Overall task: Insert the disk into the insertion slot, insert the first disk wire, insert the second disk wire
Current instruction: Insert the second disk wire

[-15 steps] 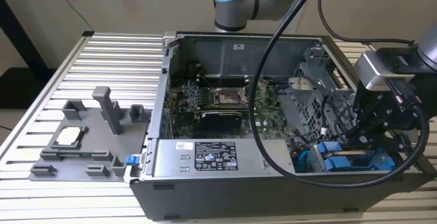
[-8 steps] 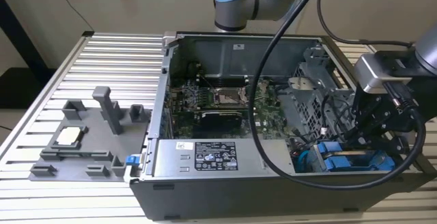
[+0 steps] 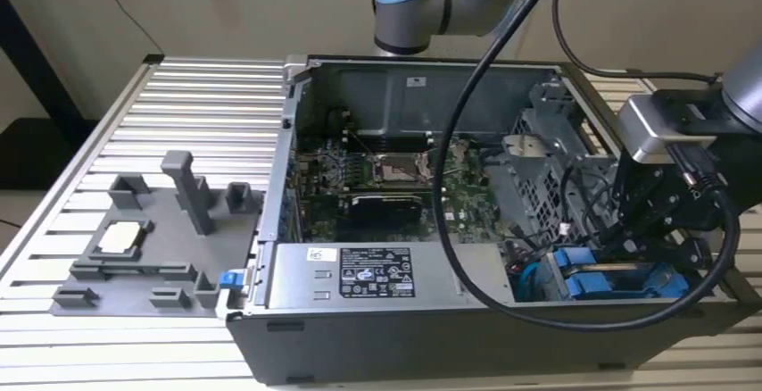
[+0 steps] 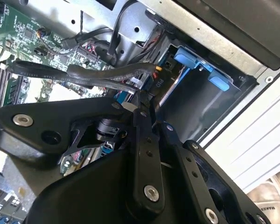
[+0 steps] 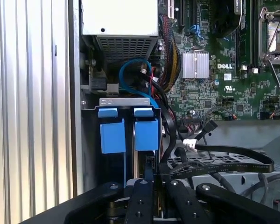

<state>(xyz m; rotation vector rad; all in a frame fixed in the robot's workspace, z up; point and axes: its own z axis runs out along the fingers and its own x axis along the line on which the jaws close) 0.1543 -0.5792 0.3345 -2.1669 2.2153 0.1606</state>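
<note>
One blue-framed drive stands in the grey drive cage (image 5: 126, 101), so the disk (image 5: 146, 134) sits in the insertion slot next to an empty blue-framed bay (image 5: 113, 136). In the exterior view the blue frames (image 3: 619, 279) show at the case's lower right corner, under my gripper (image 3: 673, 248). My gripper (image 5: 150, 179) is shut on the black plug of a disk wire (image 5: 150, 163), held close to the end of the disk. The wire's flat black cable (image 5: 224, 156) trails off toward the motherboard. In the second wrist view the fingertips (image 4: 140, 106) meet beside the blue tabs (image 4: 192, 58).
The silver power-supply box (image 3: 375, 275) lies along the case's front wall. A blue cable loop (image 5: 130, 70) and a wire bundle (image 5: 170, 60) crowd the space behind the cage. The motherboard (image 3: 381, 177) fills the case's middle. A grey fixture tray (image 3: 143, 248) lies at the exterior view's left.
</note>
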